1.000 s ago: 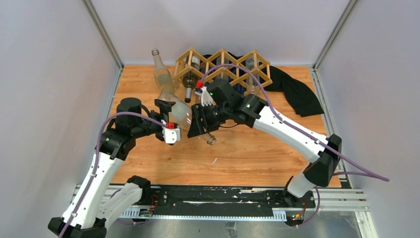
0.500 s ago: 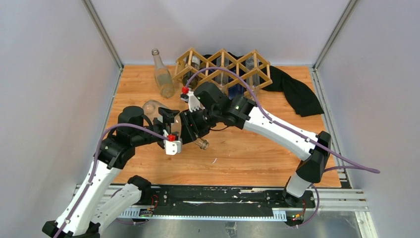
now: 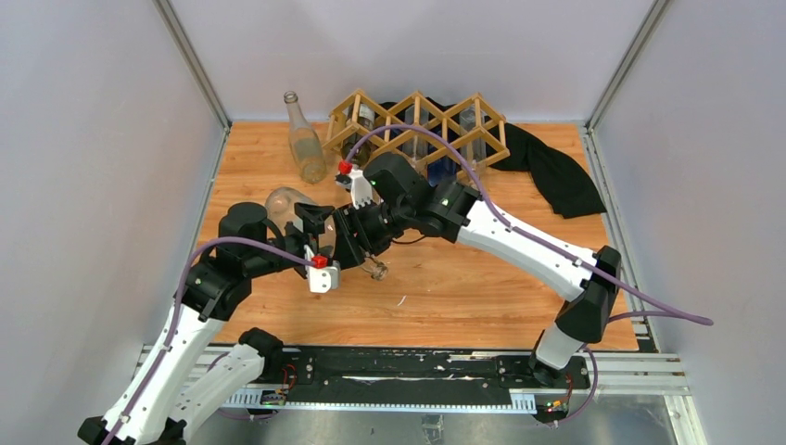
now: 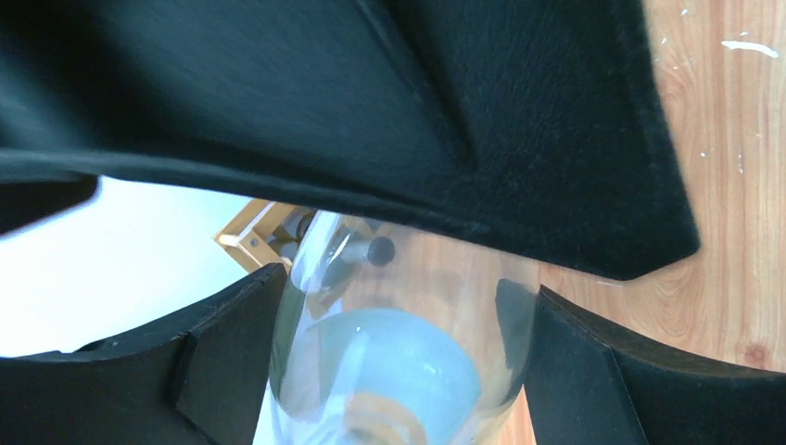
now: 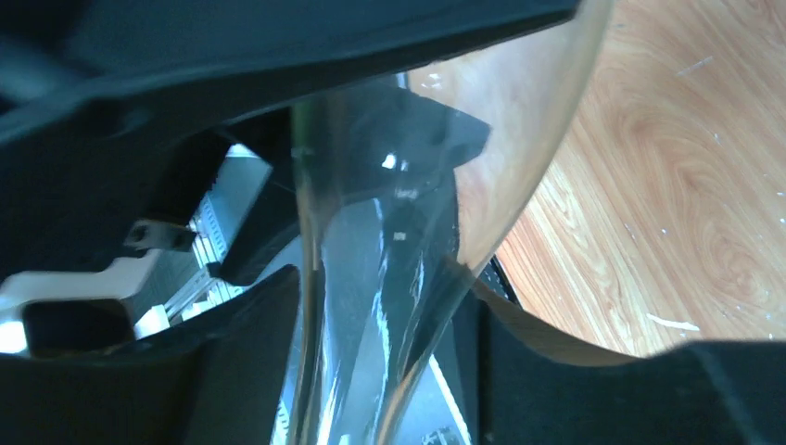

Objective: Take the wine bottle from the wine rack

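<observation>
Because the clear glass wine bottle (image 4: 400, 306) looks slick, rigid and breakable, the right gripper (image 5: 385, 366) releases its neck while the jaws of the left gripper (image 4: 403, 394) squeeze its broad body.

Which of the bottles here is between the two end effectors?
The clear bottle over mid-table: left end effector around its body, right end effector at its neck. An upright bottle stands beside the wine rack; the rest lie in its cells.
</observation>
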Robot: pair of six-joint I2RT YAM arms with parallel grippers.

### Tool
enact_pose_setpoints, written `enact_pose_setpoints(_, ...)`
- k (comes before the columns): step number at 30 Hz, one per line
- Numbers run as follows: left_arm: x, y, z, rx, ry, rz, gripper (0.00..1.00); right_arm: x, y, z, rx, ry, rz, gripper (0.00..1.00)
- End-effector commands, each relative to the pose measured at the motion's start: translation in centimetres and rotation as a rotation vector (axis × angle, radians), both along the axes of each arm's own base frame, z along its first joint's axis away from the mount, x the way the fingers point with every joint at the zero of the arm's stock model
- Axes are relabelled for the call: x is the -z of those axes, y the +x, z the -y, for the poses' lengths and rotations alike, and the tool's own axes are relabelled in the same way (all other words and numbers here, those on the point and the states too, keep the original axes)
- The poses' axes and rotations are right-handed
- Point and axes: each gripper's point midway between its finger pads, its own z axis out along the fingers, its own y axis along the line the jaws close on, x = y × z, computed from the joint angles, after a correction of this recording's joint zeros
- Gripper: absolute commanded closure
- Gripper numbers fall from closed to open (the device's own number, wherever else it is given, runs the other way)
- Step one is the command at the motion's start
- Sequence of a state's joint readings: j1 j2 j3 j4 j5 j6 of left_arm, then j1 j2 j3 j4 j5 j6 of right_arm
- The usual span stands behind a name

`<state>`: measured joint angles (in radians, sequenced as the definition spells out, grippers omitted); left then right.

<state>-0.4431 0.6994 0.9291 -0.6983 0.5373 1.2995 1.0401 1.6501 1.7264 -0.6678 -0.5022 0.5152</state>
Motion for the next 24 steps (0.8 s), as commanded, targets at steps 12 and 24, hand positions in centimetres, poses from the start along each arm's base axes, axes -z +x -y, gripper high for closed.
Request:
enact_pose_setpoints(12, -2.2, 1.9, 0.5, -0.080, -0.189, 0.149, 1.00, -5.9, 1.9, 3.0, 0.069, 0.223, 0.160, 0.21)
enact_pose_setpoints(24, -1.4, 4.6, -0.4, -0.368, -0.476, -0.145, 1.00, -6.6, 6.8, 10.5, 0.358, 0.172, 0.303, 0.06)
